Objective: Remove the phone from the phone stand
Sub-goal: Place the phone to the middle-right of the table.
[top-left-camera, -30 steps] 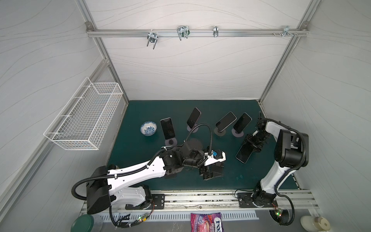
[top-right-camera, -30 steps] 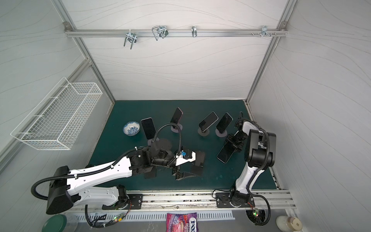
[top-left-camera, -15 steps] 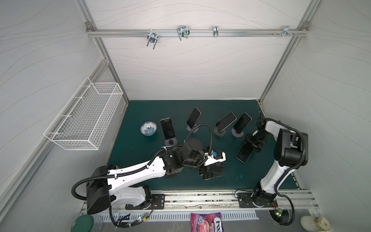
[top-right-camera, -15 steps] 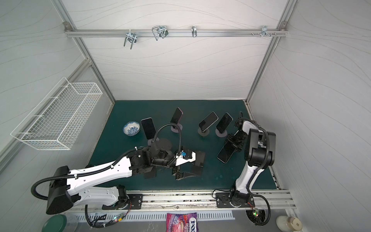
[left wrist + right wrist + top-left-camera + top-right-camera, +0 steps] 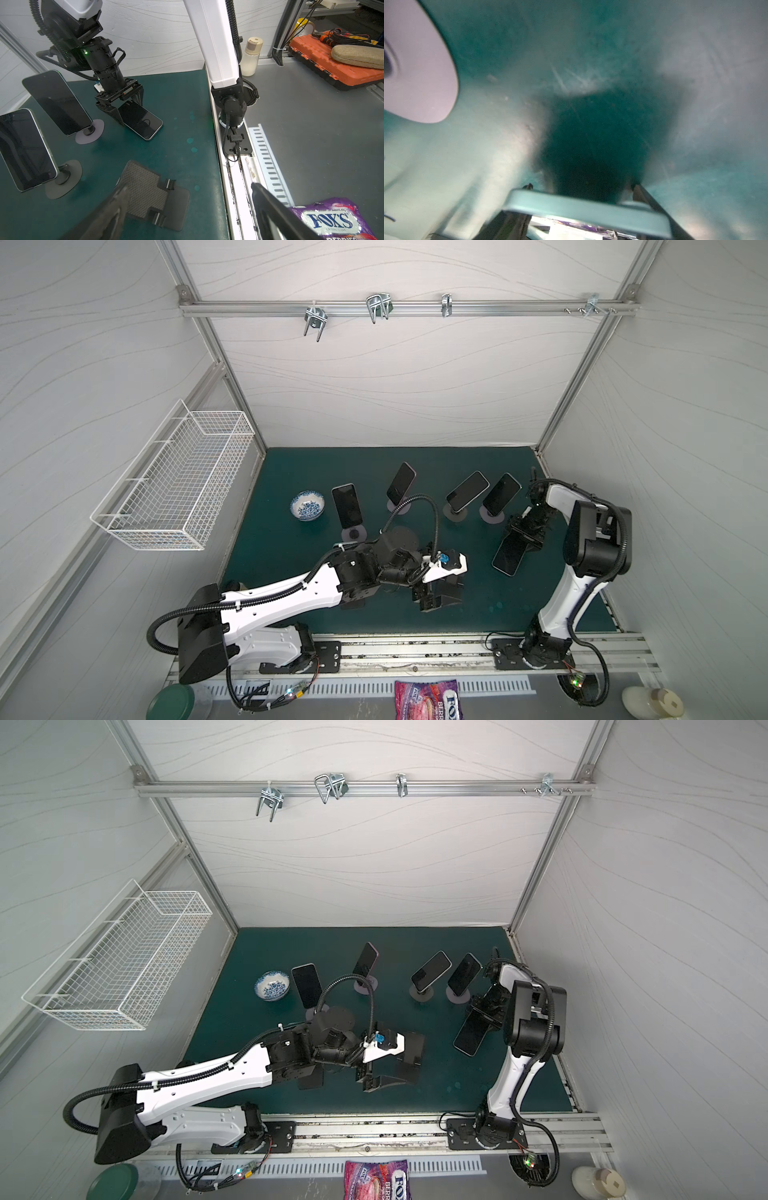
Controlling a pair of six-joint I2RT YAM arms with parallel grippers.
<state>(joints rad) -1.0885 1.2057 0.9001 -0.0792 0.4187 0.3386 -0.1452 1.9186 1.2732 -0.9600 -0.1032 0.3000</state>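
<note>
Left wrist view shows the right gripper astride one end of the phone, jaws wide though pinching or slack is unclear, the phone lying on the mat off any stand, so it should part fully and lift straight up without dragging.

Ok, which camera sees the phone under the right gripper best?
The left wrist view: the phone looks big and sharp, most of its dark screen showing, one end under the right gripper. In both top views it is small and far off. The right wrist view gives only a blur that may be its edge.
</note>
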